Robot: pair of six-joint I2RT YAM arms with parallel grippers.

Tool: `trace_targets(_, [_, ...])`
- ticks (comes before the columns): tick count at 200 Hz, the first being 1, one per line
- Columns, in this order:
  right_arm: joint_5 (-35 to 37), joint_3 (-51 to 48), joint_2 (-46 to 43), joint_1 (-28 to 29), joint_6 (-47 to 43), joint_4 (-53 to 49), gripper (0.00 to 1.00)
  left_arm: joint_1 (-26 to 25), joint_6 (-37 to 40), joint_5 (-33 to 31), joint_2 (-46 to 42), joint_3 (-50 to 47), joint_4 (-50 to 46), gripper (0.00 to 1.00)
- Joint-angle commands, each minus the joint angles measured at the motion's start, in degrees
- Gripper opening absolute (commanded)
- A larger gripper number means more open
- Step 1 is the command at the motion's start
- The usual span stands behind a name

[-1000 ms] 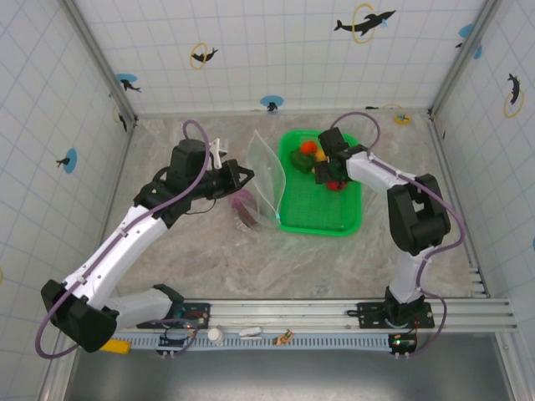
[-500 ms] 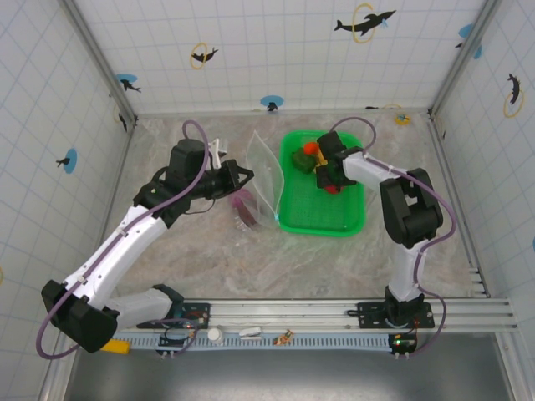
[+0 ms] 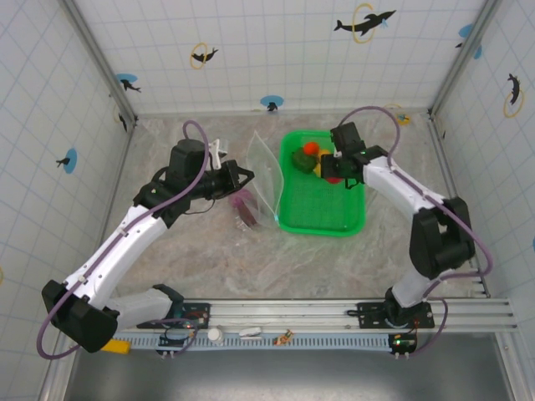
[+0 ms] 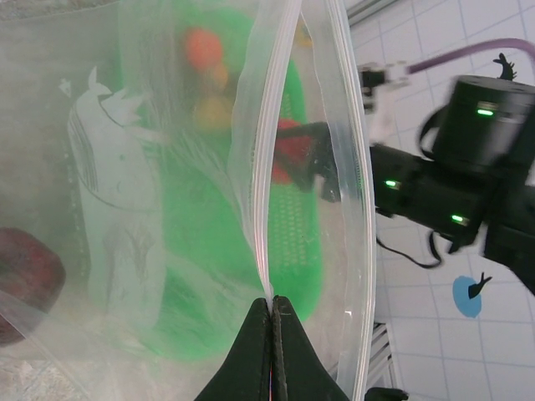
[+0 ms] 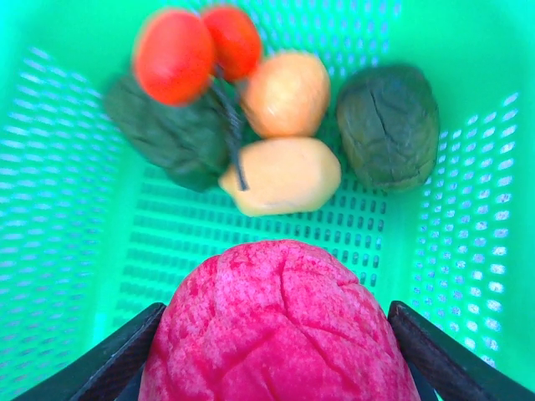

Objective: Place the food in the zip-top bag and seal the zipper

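Left tool (image 4: 270, 302) pinches bag (image 4: 167, 209); right tool (image 5: 276, 359) (arm (image 3: 401, 188) reaching left) clasps magenta food (image 5: 280, 317).

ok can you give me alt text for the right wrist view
The right gripper holds a bumpy magenta toy fruit between its two dark fingers, close to the camera. Beyond it, in the green mesh basket, lie two red-orange pieces, two pale orange ones and two dark green ones.

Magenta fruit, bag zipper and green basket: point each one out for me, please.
magenta fruit (image 5: 280, 326): right wrist view, middle of its crinkled top.
zipper (image 4: 259, 234): left wrist view, lower stretch of the pale strip.
basket (image 3: 324, 210): top view, bare floor near its front wall.
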Motion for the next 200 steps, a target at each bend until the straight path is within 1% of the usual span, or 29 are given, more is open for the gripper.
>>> trace_targets(1, [-6.3,-1.4,-7.3,0.8,1.6,1.4,0.62,0.4,-0.6,2.0,0.4,-0.8,2.5,0.00])
trace_targets(25, [-10.9,-1.8,-14.5,2.6,3.1,3.8,0.60,0.4,-1.7,3.4,0.4,-1.5,4.0,0.00])
trace_targets(41, [-12.5,-0.9,-18.0,4.6,3.8,4.6,0.60,0.4,-2.5,4.6,0.5,-2.1,5.4,0.00])
trace_targets(73, [-15.7,1.1,-22.3,9.0,4.7,6.3,0.59,0.4,-3.5,5.4,0.6,-2.4,6.4,0.00])
trace_targets(98, [-19.7,-0.2,-24.8,13.8,6.4,11.4,0.59,0.4,-3.8,5.5,0.6,-2.3,6.5,0.00])
trace_targets(124, [-21.0,-1.2,-25.0,17.8,8.2,15.4,0.59,0.4,-4.0,5.6,0.6,-2.3,6.6,0.00])
trace_targets(168, [-22.8,-1.6,-21.4,20.3,11.0,20.1,0.59,0.4,-4.1,5.6,0.6,-2.3,6.6,0.00])
trace_targets(200, [-20.3,0.0,-17.7,21.8,10.6,19.4,0.59,0.4,-4.0,5.6,0.3,-2.2,6.5,0.00])
